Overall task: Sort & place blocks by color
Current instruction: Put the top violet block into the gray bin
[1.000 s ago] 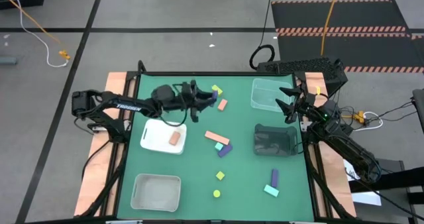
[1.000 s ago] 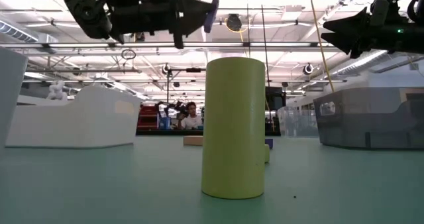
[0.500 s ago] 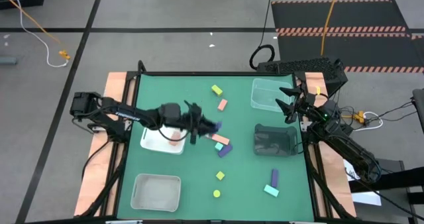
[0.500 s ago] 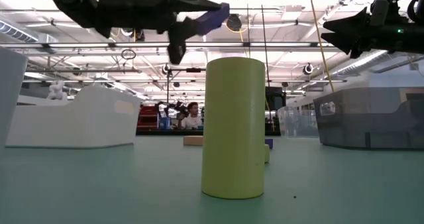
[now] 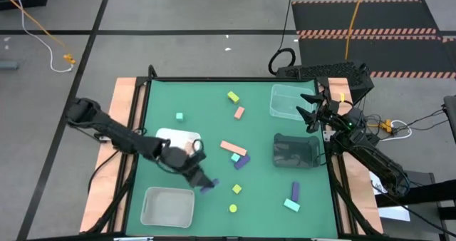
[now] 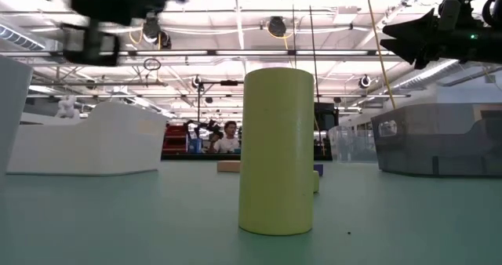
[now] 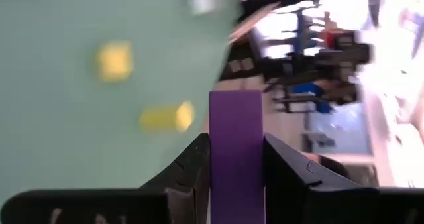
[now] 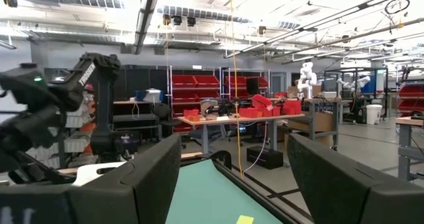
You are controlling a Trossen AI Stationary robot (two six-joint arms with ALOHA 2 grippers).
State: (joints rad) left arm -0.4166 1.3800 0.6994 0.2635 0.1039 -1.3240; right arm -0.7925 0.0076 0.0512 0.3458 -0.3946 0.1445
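Observation:
My left gripper hangs above the green table between the white tray and the near clear tray, shut on a purple block. The left wrist view shows that block between my dark fingers. My right gripper waits open by the table's right edge, beside the far clear tray. Loose blocks lie flat on the table: yellow, salmon, mint, a salmon bar, purple, yellow. One salmon block lies in the white tray. My left gripper pinches the purple block between its two fingers, one on each long side face. The block's free end sticks out past the fingertips. It is lifted clear of the table.
A dark tray stands at the right middle. A purple bar and a mint block lie near the near right corner. A yellow cylinder stands close before the low camera. Bare green table lies between the trays.
My left gripper has carried the purple block from the table's far middle toward the near edge, passing the white tray's right side, and has swung a little leftward. It stays shut on the block. The mint block near the far left now shows uncovered.

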